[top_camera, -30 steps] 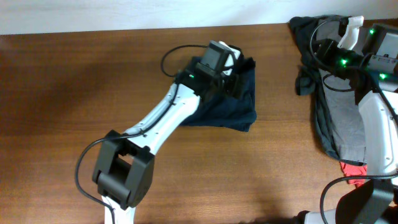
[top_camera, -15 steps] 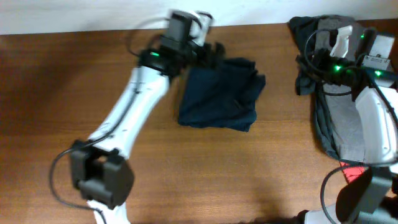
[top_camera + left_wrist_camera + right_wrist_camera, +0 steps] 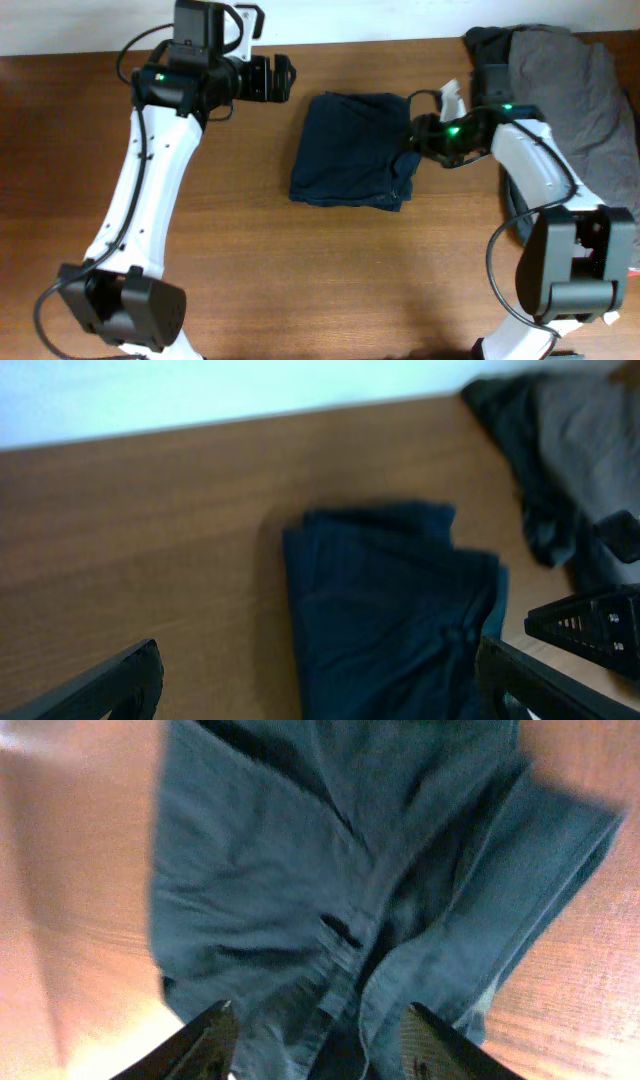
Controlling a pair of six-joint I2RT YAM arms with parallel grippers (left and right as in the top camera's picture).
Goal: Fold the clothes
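Observation:
The navy blue shorts (image 3: 350, 150) lie folded into a rough rectangle mid-table, also seen in the left wrist view (image 3: 390, 620). My left gripper (image 3: 277, 78) hovers open up and to their left, clear of the fabric, with nothing between its fingers (image 3: 110, 685). At the shorts' right edge my right gripper (image 3: 412, 135) stands open. Its fingers (image 3: 195, 1040) hover above rumpled fabric of the shorts (image 3: 300, 890). More clothes, grey and charcoal (image 3: 560, 80), are heaped at the far right corner.
The grey pile (image 3: 570, 450) reaches along the table's right side behind the right arm. A white wall runs along the table's far edge (image 3: 400, 40). Bare wood (image 3: 300, 280) spreads in front of the shorts and to the left.
The left arm lifted off the shorts and swung up and left. The right arm came from the grey pile to the shorts' right edge, and its jaws went from shut to open.

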